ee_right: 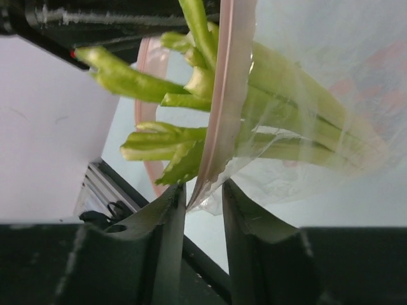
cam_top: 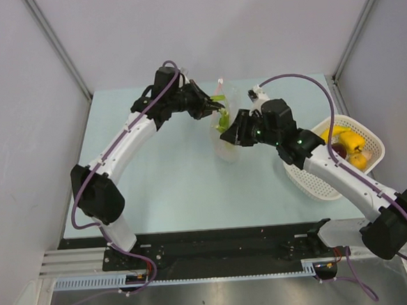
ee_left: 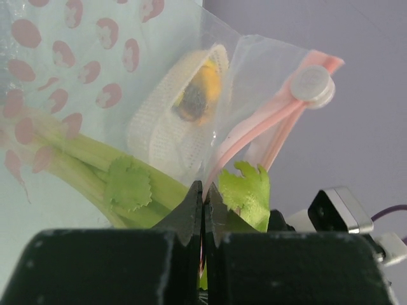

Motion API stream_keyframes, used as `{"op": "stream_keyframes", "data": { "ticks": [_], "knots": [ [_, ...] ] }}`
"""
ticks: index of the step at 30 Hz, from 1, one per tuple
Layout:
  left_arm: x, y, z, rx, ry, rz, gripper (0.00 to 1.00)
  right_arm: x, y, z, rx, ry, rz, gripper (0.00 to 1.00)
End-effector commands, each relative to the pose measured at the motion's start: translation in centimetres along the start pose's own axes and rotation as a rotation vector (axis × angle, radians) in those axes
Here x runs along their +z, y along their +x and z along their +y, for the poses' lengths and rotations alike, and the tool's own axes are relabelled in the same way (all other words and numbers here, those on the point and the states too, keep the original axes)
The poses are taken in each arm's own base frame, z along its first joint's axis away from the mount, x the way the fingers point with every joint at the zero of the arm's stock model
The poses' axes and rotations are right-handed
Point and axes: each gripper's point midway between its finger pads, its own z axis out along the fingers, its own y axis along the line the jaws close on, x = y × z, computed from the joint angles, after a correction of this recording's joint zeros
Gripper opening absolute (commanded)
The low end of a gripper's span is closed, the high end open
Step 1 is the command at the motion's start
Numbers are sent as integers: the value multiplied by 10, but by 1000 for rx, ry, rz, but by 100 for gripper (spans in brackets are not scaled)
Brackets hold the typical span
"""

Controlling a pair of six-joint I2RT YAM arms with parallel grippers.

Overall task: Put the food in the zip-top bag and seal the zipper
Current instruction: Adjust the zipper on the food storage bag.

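The clear zip-top bag [cam_top: 225, 147] stands upright mid-table between both grippers. The pale-green celery [cam_top: 222, 120] is inside it, and its green tops [ee_right: 146, 82] stick out past the pink zipper [ee_right: 222, 95]. My left gripper [ee_left: 204, 194] is shut on the zipper strip [ee_left: 254, 124], below its white slider [ee_left: 310, 86]. My right gripper [ee_right: 203, 197] is a little open, with the bag's zipper edge hanging between its fingers. The banana [cam_top: 333, 132], the dark red fruit [cam_top: 338, 149] and the orange-yellow fruit [cam_top: 359, 159] lie in the basket.
The white perforated basket [cam_top: 310, 180] sits at the right edge of the table, under my right forearm. Grey walls enclose the table on the left, back and right. The arm bases and a black rail run along the near edge.
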Motion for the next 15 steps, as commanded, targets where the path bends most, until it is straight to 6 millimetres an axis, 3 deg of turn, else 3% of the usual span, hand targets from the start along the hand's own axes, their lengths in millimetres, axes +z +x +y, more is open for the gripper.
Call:
{"op": "stream_keyframes", "data": {
  "ticks": [1,2,4,7,9,10,15],
  "knots": [
    [-25,-2,-39,48,77,-51,0,-5,-8,13,-93,-26,-23,26],
    [-26,-4,-39,53,75,-56,0,-6,-9,11,-115,-25,-22,11],
    [-32,-6,-44,91,82,-76,0,-13,-11,16,-142,-52,-26,0],
    [-43,-6,-53,174,94,-95,0,-31,-23,25,-160,-119,-48,0],
    [-48,-4,-58,278,111,-90,0,-45,-43,33,-151,-178,-102,0],
    [-55,-4,-62,315,103,-94,0,-56,-48,47,-169,-247,-120,0],
    [-74,-9,-66,612,44,-105,0,-86,-62,75,-196,-382,-143,0]
  ]
}}
